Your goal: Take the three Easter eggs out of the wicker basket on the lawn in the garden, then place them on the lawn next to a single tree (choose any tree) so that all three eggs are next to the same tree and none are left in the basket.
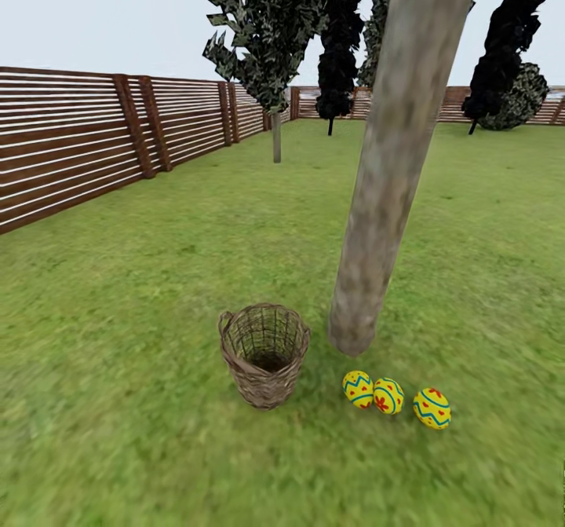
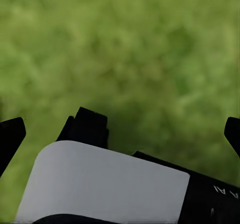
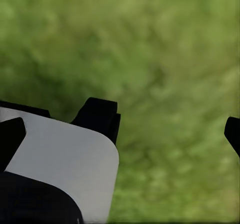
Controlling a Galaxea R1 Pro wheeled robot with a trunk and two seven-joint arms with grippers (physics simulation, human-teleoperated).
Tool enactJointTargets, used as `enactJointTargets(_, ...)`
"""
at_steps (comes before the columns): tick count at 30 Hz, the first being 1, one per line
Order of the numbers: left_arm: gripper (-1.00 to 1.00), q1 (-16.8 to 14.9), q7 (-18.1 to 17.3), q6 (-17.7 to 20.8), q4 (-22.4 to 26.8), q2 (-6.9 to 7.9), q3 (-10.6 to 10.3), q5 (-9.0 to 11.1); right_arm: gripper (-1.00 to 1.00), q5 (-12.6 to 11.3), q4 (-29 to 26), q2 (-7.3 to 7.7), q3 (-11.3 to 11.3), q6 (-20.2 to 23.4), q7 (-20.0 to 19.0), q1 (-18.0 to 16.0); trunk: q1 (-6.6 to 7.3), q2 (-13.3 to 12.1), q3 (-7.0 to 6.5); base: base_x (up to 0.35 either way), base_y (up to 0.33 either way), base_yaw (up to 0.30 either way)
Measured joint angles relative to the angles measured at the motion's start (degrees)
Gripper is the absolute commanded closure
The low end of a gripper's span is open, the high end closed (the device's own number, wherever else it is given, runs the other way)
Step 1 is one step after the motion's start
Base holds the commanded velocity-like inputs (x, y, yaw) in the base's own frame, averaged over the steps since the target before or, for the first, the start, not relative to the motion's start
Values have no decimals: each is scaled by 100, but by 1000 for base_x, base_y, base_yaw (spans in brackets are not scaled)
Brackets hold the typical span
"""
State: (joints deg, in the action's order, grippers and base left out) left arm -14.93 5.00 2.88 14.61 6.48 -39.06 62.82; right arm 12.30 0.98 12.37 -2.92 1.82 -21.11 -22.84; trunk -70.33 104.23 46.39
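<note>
Three yellow Easter eggs lie in a row on the lawn [image 1: 133,291], just in front of the tree's [image 1: 392,173] pale grey-tan trunk: one [image 1: 358,389], a second [image 1: 388,395] touching it, a third [image 1: 432,408] slightly apart. The brown wicker basket [image 1: 264,354] stands upright left of the trunk's foot, and I see no egg in its open top. My left gripper [image 2: 122,129] is open over blurred grass, nothing between its fingers. My right gripper [image 3: 122,131] is likewise open over grass.
A brown slatted fence [image 1: 78,150] runs along the left and the far side of the garden. Dark thin-trunked trees [image 1: 275,32] stand further back. White and black parts of my own body [image 2: 110,184] sit below the grippers in the wrist views.
</note>
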Motion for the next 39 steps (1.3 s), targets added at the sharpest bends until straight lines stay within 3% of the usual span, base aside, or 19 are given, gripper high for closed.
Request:
enactJointTargets(13, -100, 0, 0, 0, -5, -58, -29, -5, -100, -17, -8, 0, 0, -9, 1, 4, 286, -521, -110, 0, 0, 0)
enactJointTargets(17, -100, 0, 7, -4, -40, -66, -373, 4, -100, -17, -7, 0, 0, -9, -3, 4, 374, -682, -144, 0, 0, 0)
enactJointTargets(20, -100, 0, 8, -10, -240, -170, -530, -2, -100, -17, -7, 0, 0, -9, -2, 4, 439, -802, -170, 0, 0, 0)
enactJointTargets(25, -100, 0, 9, -12, -332, -236, -559, -8, -100, -17, -7, 0, 0, -9, 0, 4, 549, -1003, -212, 0, 0, 0)
enactJointTargets(39, -100, 0, 9, -9, -343, -241, -577, -17, -100, -16, -7, -42, 0, -17, 1, 8, 857, -1564, -331, 0, 0, 0)
